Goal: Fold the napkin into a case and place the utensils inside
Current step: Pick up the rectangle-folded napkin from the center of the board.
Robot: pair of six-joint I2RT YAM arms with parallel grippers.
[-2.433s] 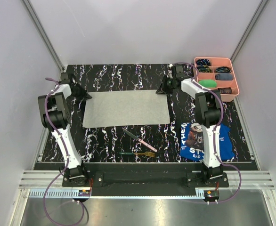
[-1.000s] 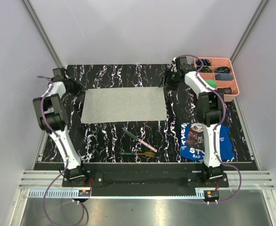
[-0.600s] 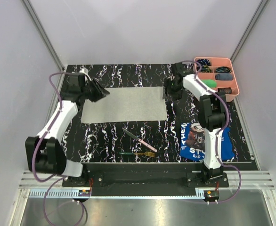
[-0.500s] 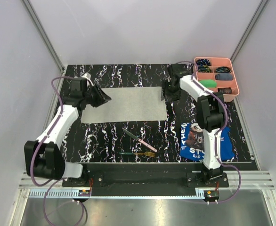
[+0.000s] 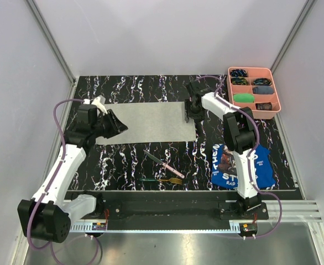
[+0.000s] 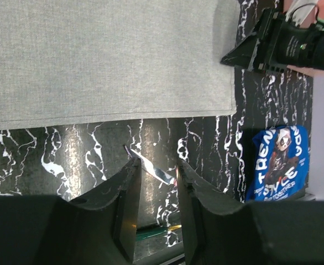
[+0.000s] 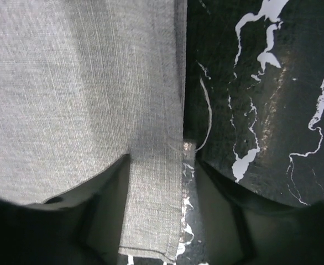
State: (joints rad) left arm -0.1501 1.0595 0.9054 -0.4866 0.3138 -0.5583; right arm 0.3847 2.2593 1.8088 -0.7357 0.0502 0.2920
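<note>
Grey cloth, the napkin, lies flat on the surface, its right hem running between the parted, empty fingers of the right pincer and the rest spreading ahead of the left pincer, whose jaws stand half apart, holding nothing. To fold cleanly, I judge each pincer should drop square to its edge, nip only the hem and lift evenly so the cloth does not skew. Past the left pincer's tips, the knife and fork lie clear of the cloth, best left undisturbed.
</note>
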